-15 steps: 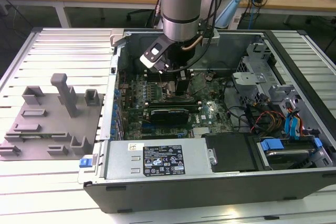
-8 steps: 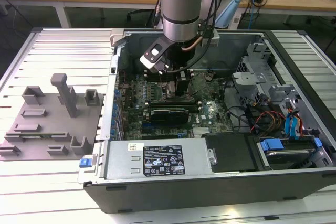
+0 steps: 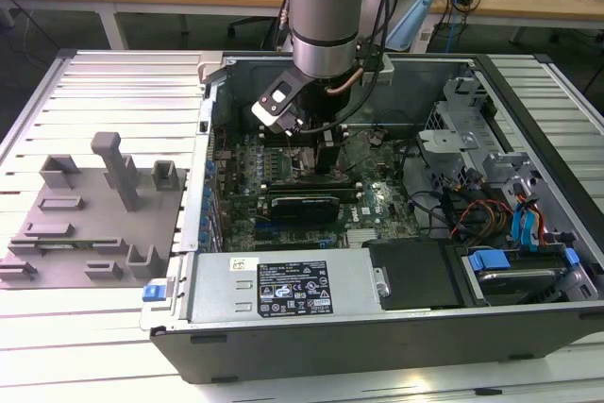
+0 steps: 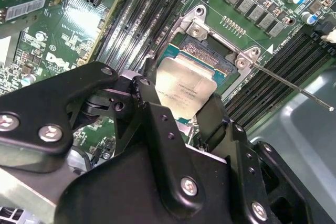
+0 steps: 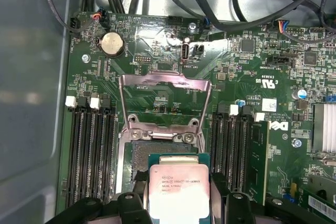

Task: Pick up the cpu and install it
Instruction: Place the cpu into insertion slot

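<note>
The cpu [image 5: 178, 188] is a small flat square chip with a pale silvery top and a thin green edge. My gripper [image 5: 181, 202] is shut on it, with one black finger [image 4: 146, 94] on each side. The chip hangs just over the open socket [image 5: 157, 153] on the green motherboard [image 5: 157, 40], partly covering it, and looks slightly tilted in the second wrist view, where the cpu [image 4: 184, 92] overlaps the socket [image 4: 210, 52]. The socket's metal load frame [image 5: 165, 80] stands flipped open. In the exterior view the gripper [image 3: 316, 143] reaches down into the open computer case [image 3: 377, 342].
Rows of black memory slots [image 5: 92, 150] flank the socket on both sides. A thin metal lever [image 4: 294, 90] sticks out beside the socket. A black expansion card [image 3: 302, 205], the power supply [image 3: 283, 285], cables [image 3: 472, 209] and drive bays [image 3: 519, 261] crowd the case. A grey fixture [image 3: 94, 214] sits on the exterior view's left.
</note>
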Robot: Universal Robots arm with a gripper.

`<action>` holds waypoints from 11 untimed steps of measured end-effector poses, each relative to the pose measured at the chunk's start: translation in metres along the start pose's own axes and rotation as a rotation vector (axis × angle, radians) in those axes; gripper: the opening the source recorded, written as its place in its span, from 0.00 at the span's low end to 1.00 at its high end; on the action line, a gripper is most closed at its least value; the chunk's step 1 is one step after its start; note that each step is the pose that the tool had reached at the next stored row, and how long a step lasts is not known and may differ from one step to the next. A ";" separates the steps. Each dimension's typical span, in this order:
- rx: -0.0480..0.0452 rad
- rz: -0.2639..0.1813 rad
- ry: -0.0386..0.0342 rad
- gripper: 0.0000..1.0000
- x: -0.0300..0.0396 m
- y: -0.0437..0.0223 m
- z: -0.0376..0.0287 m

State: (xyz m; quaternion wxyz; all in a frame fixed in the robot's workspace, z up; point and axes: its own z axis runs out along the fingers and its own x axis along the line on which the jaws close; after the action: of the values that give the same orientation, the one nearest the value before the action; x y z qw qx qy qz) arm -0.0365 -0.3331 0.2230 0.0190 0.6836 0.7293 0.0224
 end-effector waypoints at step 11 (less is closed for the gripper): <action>0.0006 0.000 -0.0098 0.55 0.0037 0.0002 0.0016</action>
State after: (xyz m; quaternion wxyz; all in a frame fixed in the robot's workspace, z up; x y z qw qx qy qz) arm -0.0364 -0.3294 0.2214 0.0224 0.6835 0.7293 0.0188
